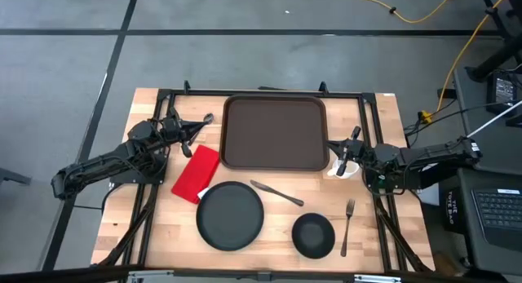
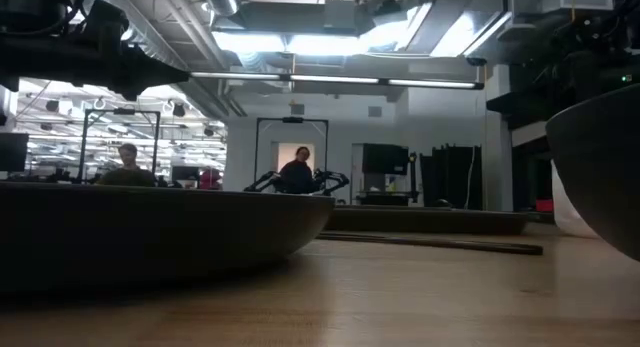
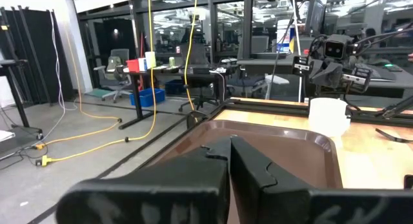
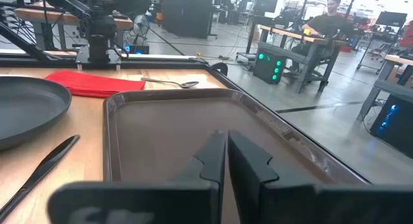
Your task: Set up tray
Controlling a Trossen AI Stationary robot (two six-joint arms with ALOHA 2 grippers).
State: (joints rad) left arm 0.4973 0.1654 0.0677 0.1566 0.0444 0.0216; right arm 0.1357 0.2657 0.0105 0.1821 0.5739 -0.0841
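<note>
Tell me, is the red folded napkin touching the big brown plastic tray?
Touching. The high view shows a corner of the red folded napkin against the big brown plastic tray.

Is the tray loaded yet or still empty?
Empty. In the high view the tray shows only bare brown surface; the plate, bowl and napkin lie on the table outside it.

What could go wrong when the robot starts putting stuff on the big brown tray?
The white cup stands right under the right end effector, beside the tray; a careless move might tip it. The knife lies between the black plate and the tray, so sliding the plate across could shove it. The fork and knife lie flat on the wood, so they may be hard to pick up and could slip.
</note>
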